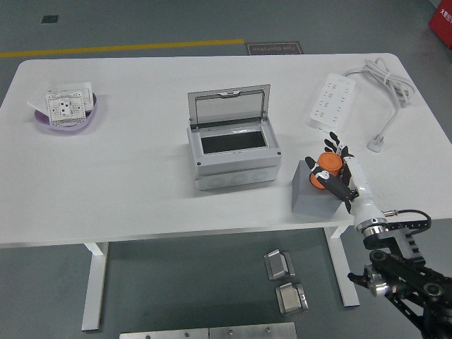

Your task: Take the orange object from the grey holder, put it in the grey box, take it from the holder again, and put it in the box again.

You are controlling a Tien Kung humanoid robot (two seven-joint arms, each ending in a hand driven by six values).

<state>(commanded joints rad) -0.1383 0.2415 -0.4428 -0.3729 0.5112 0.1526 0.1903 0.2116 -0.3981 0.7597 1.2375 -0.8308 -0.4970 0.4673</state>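
While over holder (314, 189), robot hand (335, 168) around orange object (329, 165)

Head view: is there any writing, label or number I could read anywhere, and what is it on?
Nothing is legible.
Floor plate beyond the table: a line of print, too blurred to read.
Power strip: no print shows.
Grey box, holder, orange object: no markings show.

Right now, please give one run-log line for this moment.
right hand: shut on orange object | orange object: at grey holder | grey box: lid open | left: not in view
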